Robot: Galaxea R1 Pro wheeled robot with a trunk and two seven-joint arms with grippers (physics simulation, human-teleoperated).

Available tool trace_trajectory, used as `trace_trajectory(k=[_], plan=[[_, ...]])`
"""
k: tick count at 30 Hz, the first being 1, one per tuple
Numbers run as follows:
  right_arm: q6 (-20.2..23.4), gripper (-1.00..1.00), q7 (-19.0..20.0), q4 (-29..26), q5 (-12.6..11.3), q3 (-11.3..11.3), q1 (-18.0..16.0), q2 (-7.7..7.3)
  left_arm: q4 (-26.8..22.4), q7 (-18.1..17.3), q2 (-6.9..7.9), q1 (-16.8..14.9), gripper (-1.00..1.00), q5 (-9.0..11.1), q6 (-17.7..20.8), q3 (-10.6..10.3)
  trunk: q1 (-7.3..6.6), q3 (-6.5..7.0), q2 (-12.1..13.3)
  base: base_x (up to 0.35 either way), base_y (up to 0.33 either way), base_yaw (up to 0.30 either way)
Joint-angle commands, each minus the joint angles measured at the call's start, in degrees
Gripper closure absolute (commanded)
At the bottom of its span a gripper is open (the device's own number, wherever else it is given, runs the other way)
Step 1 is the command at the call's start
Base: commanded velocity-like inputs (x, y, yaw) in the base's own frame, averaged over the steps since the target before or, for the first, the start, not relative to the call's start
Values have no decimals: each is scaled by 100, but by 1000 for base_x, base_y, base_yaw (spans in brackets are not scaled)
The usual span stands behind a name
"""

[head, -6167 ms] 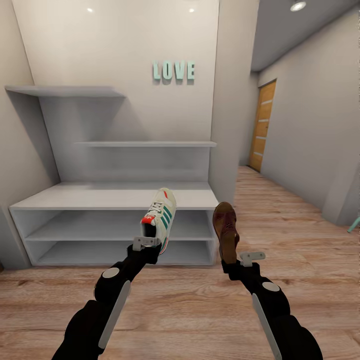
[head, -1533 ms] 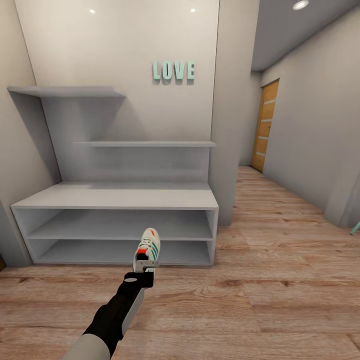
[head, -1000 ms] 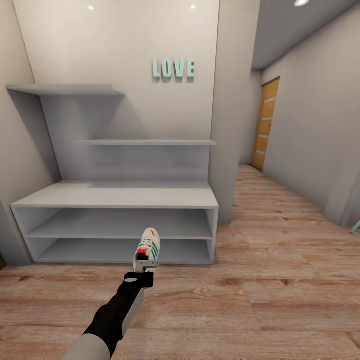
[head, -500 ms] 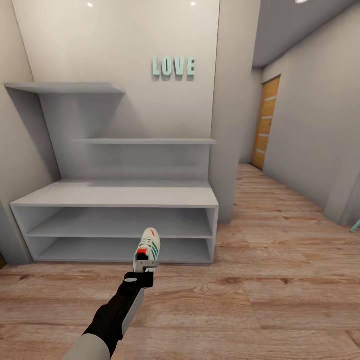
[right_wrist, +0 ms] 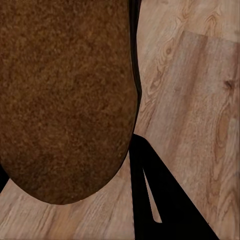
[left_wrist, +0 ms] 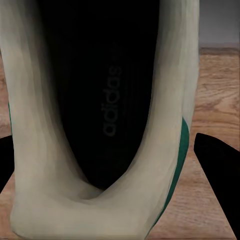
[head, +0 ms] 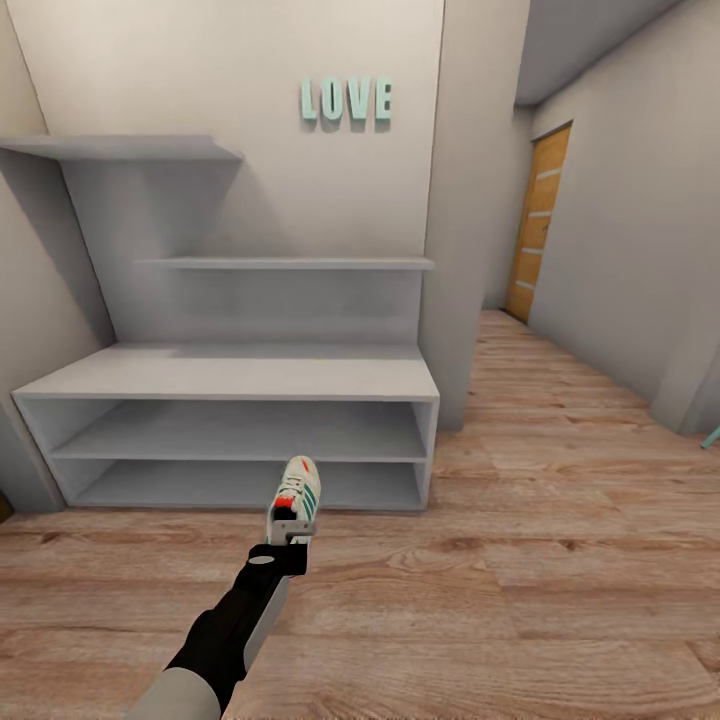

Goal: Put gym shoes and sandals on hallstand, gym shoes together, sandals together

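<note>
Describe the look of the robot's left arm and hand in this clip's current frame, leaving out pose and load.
In the head view the left arm is matte black with a pale grey-white panel along the forearm, a light grey section nearest the camera, and a round grey disc near the wrist. The left hand has black fingers and a small light grey piece on top. In the left wrist view its fingers look plain black. No cables or text show.

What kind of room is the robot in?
It looks like a hallway in a home. There is a low white shoe rack with wall shelves above, a wood-plank floor running to a wooden door, and LOVE letters on the wall.
</note>
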Motion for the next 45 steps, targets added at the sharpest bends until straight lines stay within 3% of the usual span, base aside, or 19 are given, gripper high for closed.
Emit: trace_trajectory(k=[1, 22, 36, 45], plan=[[29, 100, 3, -5, -11, -6, -6, -1, -8, 54, 4, -3, 100, 53, 21, -22, 1, -38, -5, 0, 0, 0], [29, 100, -5, -5, -10, -6, -4, -1, -6, 63, 4, -3, 100, 45, 23, -6, 55, -699, -33, 0, 0, 0], [14, 100, -6, 23, 25, -6, -5, -1, -6, 63, 7, -3, 100, 36, 29, -13, 55, -738, -33, 5, 0, 0], [20, 100, -6, 25, 25, -6, -5, -1, -6, 71, 5, -3, 100, 36, 30, -13, 55, -738, -33, 256, -60, 0]])
